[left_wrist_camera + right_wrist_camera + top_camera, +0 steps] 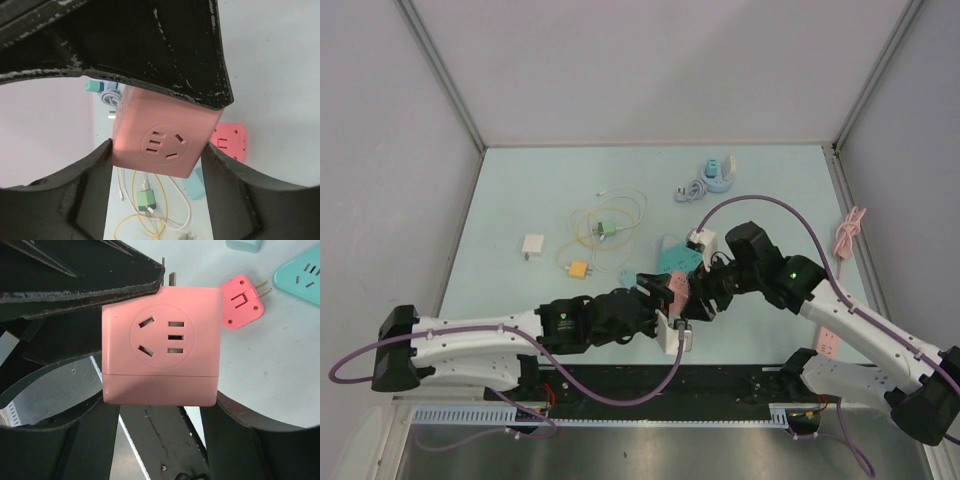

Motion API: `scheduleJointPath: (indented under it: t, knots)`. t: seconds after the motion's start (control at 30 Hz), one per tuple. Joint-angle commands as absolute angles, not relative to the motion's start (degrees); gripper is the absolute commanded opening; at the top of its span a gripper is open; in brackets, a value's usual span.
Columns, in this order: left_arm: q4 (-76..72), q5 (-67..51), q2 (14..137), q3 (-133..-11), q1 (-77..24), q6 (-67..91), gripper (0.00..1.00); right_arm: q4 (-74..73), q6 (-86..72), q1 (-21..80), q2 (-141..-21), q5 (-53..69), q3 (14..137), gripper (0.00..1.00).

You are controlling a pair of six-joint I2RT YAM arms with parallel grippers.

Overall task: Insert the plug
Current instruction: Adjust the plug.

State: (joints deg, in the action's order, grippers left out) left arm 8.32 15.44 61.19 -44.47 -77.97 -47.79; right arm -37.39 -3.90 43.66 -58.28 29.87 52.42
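Observation:
A pink cube socket (672, 290) is held above the table's near middle, between both grippers. My left gripper (655, 295) is closing on it: in the left wrist view the cube (162, 137) sits wedged between my fingers (95, 175), one socket face towards the camera. My right gripper (705, 295) is shut on it: in the right wrist view the cube (161, 345) fills the gap between the fingers (235, 430). A flat pink plug (243, 302) with two prongs lies on the table beyond it and also shows in the left wrist view (230, 141). It is hidden in the top view.
A teal power strip (678, 255) lies just behind the grippers. A green charger (607, 230) with white and yellow cables, a yellow adapter (578, 268) and a white charger (533, 246) lie to the left. A grey plug (688, 190) and a blue holder (718, 172) are at the back. A pink cable (848, 232) lies right.

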Motion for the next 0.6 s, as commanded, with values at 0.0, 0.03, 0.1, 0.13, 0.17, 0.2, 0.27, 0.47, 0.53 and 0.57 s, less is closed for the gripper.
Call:
scheduleJointPath:
  t: [0.0,0.03,0.1,0.13,0.17,0.2,0.27,0.47,0.53,0.57]
  knots:
    - [2.7,14.9,61.5,-44.3,-78.4,-46.3,0.59,-33.8,-4.0,43.9,-56.7,31.3,55.0,0.00]
    - [1.9,15.1,61.4,-43.2,-78.4,-45.4,0.48,-33.5,-4.1,43.9,-56.6,31.2,55.0,0.00]
    - [-1.6,15.7,61.0,-41.8,-78.4,-44.7,0.32,-33.0,-4.8,44.0,-56.3,30.5,55.0,0.03]
    - [-2.6,16.7,60.7,-40.8,-78.4,-43.9,0.18,-32.9,-4.9,43.9,-56.2,30.2,55.0,0.05]
    - [-3.7,17.1,60.4,-40.3,-78.4,-43.2,0.11,-32.7,-5.1,43.9,-55.9,30.1,55.1,0.12]
    - [-5.8,17.7,60.2,-39.7,-78.4,-42.7,0.05,-32.3,-5.5,43.9,-55.6,29.4,55.0,0.18]
    - [-8.2,19.2,59.3,-38.1,-78.3,-40.6,0.00,-32.1,-5.8,43.7,-54.9,29.1,55.0,0.40]
    - [-18.8,19.9,56.7,-32.4,-77.1,-31.0,0.00,-28.7,-7.6,43.2,-51.0,26.3,54.0,0.86]
    - [-20.8,19.7,56.1,-30.3,-76.3,-26.7,0.00,-26.4,-8.8,43.0,-48.5,24.9,52.7,0.91]
    - [-22.1,19.4,55.6,-29.9,-76.2,-25.5,0.00,-25.3,-9.4,43.0,-47.6,23.3,52.1,0.95]
